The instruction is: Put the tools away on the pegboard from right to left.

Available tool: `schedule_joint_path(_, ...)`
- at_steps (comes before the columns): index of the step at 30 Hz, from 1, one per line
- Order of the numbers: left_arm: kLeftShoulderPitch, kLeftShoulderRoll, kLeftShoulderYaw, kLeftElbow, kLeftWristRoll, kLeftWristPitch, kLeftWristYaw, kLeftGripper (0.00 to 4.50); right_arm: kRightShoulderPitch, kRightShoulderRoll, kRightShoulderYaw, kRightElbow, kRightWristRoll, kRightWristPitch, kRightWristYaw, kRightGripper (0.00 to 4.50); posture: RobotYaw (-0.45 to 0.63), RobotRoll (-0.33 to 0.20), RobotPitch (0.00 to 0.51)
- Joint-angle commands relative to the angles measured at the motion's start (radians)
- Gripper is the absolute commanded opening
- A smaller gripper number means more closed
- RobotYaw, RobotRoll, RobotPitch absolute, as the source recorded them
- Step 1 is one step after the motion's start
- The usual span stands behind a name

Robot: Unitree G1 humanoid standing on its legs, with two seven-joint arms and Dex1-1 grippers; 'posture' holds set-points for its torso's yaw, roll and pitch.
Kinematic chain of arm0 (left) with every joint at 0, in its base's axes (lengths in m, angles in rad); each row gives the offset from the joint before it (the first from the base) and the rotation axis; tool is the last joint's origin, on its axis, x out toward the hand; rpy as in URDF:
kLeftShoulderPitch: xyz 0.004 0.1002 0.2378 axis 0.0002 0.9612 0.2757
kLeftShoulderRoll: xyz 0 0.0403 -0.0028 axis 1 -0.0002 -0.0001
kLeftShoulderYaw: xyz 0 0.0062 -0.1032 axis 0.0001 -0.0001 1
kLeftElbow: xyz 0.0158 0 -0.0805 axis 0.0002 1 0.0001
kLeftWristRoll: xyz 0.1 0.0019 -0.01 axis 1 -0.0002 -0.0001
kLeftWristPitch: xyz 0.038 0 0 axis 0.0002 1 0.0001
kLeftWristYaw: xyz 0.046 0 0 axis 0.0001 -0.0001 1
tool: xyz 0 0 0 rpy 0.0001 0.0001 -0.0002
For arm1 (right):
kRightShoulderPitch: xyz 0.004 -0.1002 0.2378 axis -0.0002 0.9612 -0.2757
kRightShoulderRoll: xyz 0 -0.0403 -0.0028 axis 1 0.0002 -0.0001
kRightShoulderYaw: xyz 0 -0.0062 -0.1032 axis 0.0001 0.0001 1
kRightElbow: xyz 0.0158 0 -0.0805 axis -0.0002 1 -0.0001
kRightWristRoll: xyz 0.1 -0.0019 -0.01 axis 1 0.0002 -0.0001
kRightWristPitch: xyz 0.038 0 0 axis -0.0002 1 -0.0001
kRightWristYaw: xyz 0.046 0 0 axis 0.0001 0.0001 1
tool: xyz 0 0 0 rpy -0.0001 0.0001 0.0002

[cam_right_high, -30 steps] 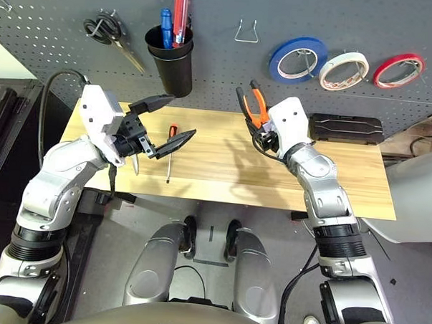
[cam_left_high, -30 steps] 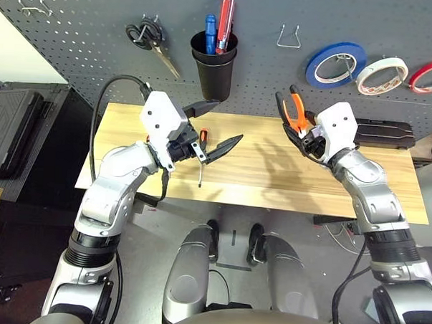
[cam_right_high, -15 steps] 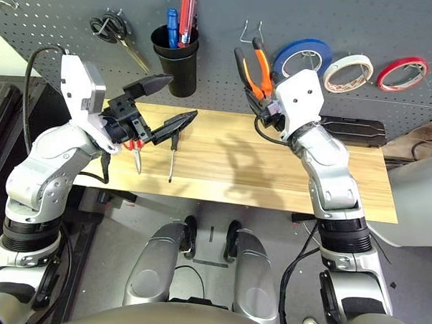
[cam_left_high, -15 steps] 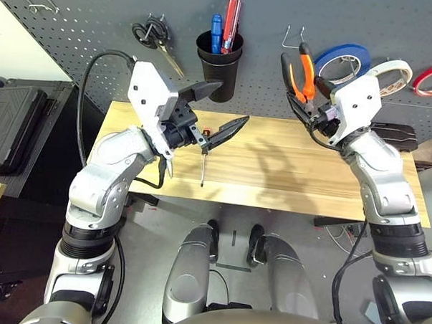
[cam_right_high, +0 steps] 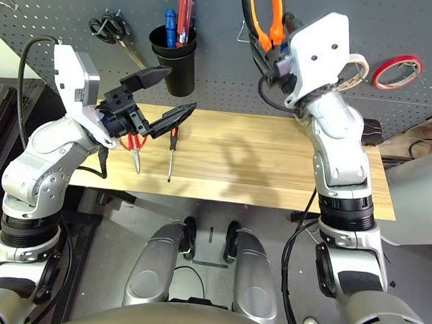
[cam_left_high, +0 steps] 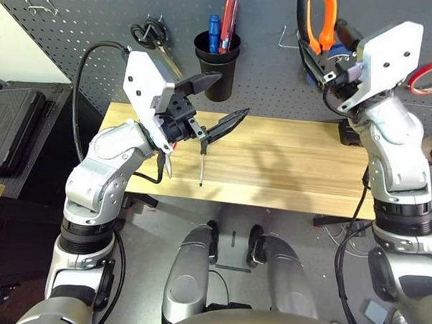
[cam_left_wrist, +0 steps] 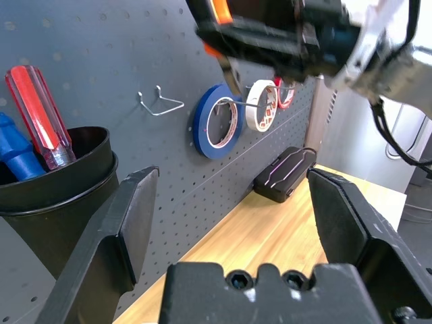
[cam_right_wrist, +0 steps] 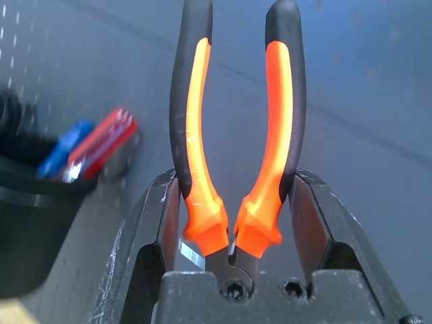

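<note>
Orange-handled pliers (cam_right_wrist: pixel 236 135): clenched in right claw (cam_right_wrist: pixel 233 223) — raised against pegboard (cam_left_high: pixel 85 27)
Left claw (cam_left_high: pixel 217 101): spread wide — nothing held, above desk (cam_left_high: pixel 287 165)

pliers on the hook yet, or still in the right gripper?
Still gripped. The right gripper is shut on the pliers, handles pointing up, held in front of the pegboard.

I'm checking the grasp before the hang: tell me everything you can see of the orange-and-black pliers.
The pliers have two curved handles, orange on the inner faces and black outside, looking rubbery, spread apart in a V. The right gripper is shut on them low on the handles near the pivot, one finger outside each handle; the head is sticking out below the fingers. The handles point upward, raised in front of the pegboard, just right of an empty wire hook. Nothing else touches them.
</note>
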Motion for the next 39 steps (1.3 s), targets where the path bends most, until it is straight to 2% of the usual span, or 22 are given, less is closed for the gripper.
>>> schedule_joint_path(1, -0.002, 0.005, -0.016, -0.002, -0.005, -0.01, -0.014, 4.5, -0.069, 0.016, -0.01, 0.07, 0.003, -0.038, -0.019, 2.58, 0.2, 0.0, 0.213)
schedule_joint_path(13, 0.007, 0.008, -0.023, -0.016, -0.002, -0.005, -0.005, 4.5, -0.225, 0.077, -0.009, 0.395, -0.009, -0.219, -0.053, 2.58, 0.22, 0.0, 0.22)
schedule_joint_path(21, 0.014, 0.009, -0.024, -0.024, -0.001, -0.001, 0.001, 4.5, -0.29, 0.093, -0.006, 0.556, -0.025, -0.325, -0.073, 2.58, 0.23, 0.0, 0.226)
schedule_joint_path(31, 0.016, 0.009, -0.028, -0.027, 0.002, 0.0, 0.008, 4.5, -0.321, 0.107, -0.012, 0.712, -0.025, -0.392, -0.08, 2.58, 0.24, 0.0, 0.232)
schedule_joint_path(39, 0.013, 0.009, -0.031, -0.025, 0.005, -0.001, 0.01, 4.5, -0.297, 0.122, -0.019, 0.764, -0.016, -0.38, -0.085, 2.58, 0.25, 0.0, 0.236)
